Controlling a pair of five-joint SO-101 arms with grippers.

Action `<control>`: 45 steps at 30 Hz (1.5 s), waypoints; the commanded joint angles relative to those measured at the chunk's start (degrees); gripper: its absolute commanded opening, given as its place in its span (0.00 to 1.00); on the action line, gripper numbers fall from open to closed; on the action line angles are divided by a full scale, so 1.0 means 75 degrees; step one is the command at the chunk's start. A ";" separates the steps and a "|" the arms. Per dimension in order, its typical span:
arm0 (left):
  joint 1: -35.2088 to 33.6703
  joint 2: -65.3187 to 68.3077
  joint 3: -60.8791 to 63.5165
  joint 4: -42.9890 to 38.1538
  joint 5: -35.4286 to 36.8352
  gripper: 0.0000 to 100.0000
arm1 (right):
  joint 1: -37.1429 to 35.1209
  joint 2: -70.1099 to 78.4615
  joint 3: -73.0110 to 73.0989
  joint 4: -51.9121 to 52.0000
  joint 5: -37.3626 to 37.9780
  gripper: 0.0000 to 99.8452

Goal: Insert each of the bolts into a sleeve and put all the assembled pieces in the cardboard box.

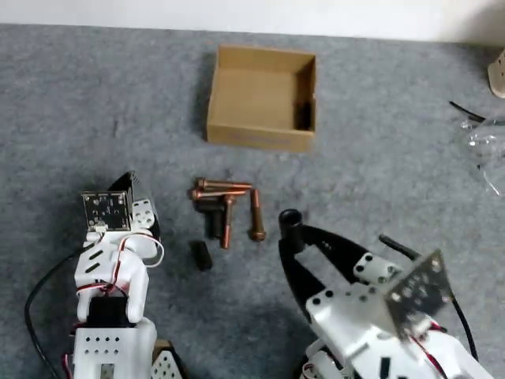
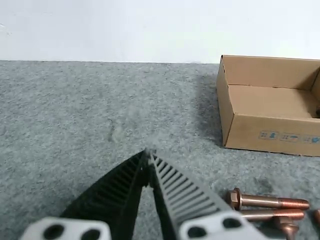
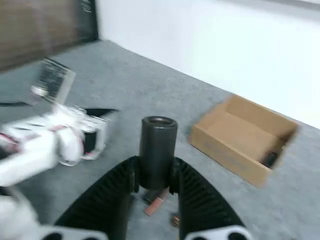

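Right gripper (image 3: pixel 156 172): clenched on one black sleeve (image 3: pixel 158 145), which it holds upright with the open end up. In the high view it sits just right of the bolts. The right arm comes in from the near right corner, angled toward the table's middle.

Left gripper (image 2: pixel 150 159): fingers pressed together with nothing between them, low over the grey carpet (image 2: pixel 75 115). It is left of the bolts, and the arm is folded at the near left.

Copper bolts (image 1: pixel 256 213): four counted, lying in a cluster between the arms.

Loose sleeves: three counted. Two are among the bolts, and the other (image 1: pixel 201 254) lies just nearer the arms.

Cardboard box (image 1: pixel 260 138): one, open, beyond the bolts. One dark piece (image 1: pixel 302 117) is at its right wall; what it is cannot be told.
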 commanded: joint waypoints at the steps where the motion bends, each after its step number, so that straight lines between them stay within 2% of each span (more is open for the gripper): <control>1: -0.0123 -0.0076 -0.0088 0.0012 0.0023 0.01 | 0.0955 0.0018 0.0592 -0.0299 0.0410 0.00; 12: -0.0076 -0.0076 -0.0041 0.0035 0.0023 0.01 | 0.3100 0.0006 0.2620 -0.1811 0.0422 0.00; 16: -0.0064 -0.0076 -0.0029 0.0035 0.0023 0.01 | 0.3159 0.0006 0.3417 -0.2092 0.0352 0.00; 18: 0.0029 -0.0076 -0.0029 0.0035 0.0023 0.01 | 0.3171 -0.0240 0.3839 -0.2362 -0.0012 0.00; 23: 0.0111 -0.0076 -0.0076 0.0059 0.0023 0.01 | 0.3182 -0.1928 0.5222 -0.2796 -0.0176 0.00; 26: 0.0334 -0.0018 -0.0463 0.0856 -0.0621 0.01 | 0.3206 -0.2913 0.5843 -0.2772 0.0129 0.00; 28: 0.0580 -0.0006 -0.0615 0.1301 -0.0856 0.01 | 0.3276 -0.2948 0.6125 -0.2737 0.0234 0.00; 35: 0.0639 0.0053 -0.0850 0.1371 -0.0832 0.01 | 0.3347 -0.2901 0.7262 -0.3464 0.0141 0.00; 39: 0.0944 0.1108 -0.1237 0.1325 -0.0867 0.01 | 0.3276 -0.2913 0.7601 -0.3569 0.0129 0.00; 42: 0.1108 0.2749 -0.1940 0.1149 -0.0879 0.01 | 0.3241 -0.2913 0.7977 -0.3968 0.0129 0.00; 45: 0.1108 0.4695 -0.2690 0.0527 -0.0844 0.01 | 0.3241 -0.2913 0.8363 -0.4308 0.0129 0.00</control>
